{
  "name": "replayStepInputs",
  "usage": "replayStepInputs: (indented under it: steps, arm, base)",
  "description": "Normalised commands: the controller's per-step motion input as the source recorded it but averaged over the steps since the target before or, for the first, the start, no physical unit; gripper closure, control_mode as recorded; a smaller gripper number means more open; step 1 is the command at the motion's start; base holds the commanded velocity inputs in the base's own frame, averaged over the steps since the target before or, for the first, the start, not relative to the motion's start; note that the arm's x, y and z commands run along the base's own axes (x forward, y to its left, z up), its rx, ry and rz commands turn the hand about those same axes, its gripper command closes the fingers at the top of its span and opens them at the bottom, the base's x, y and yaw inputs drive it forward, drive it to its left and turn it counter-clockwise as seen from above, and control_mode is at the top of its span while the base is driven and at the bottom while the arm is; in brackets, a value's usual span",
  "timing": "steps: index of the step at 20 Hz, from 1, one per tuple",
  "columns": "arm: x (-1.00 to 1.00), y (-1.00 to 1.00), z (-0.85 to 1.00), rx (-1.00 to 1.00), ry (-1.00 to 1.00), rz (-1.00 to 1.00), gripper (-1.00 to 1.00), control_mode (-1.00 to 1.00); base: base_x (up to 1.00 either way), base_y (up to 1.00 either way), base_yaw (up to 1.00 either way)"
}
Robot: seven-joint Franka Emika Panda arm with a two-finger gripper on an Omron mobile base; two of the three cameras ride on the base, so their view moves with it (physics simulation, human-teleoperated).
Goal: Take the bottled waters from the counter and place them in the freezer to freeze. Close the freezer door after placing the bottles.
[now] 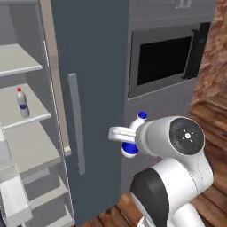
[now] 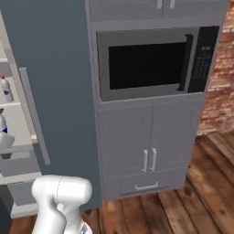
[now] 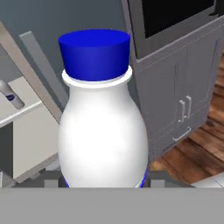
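My gripper [image 1: 130, 137] is shut on the white bottled water [image 1: 142, 116] with the blue cap, holding it in the air in front of the closed slate-grey twin door [image 1: 95, 88]. In the hand view this bottle [image 3: 103, 131] stands upright and very close between my fingers. The freezer [image 1: 26, 146] stands open to the left, with pale shelves inside. The clear-grey bottled water with a red cap [image 1: 22, 103] stands upright on a middle shelf [image 1: 33, 116], also seen in the right base view [image 2: 5, 89] and the hand view [image 3: 12, 95]. The counter and the freezer door are out of view.
The twin door carries a vertical bar handle [image 1: 76, 124] close to my hand. A built-in microwave [image 2: 148, 61] sits in the grey cabinet [image 2: 146, 151] to the right. Pale bins [image 1: 15, 197] fill the freezer's lower left. Wood floor [image 2: 183, 205] lies below.
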Motion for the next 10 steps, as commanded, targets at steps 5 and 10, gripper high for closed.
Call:
replayStepInputs:
  steps: [5, 10]
  arm:
    - [0.0, 0.0, 0.0, 0.0, 0.0, 0.0, 1.0, 1.0]
    - [0.0, 0.0, 0.0, 0.0, 0.0, 0.0, 1.0, 1.0]
  base:
    - [0.5, 0.0, 0.56]
    - [0.55, 0.0, 0.45]
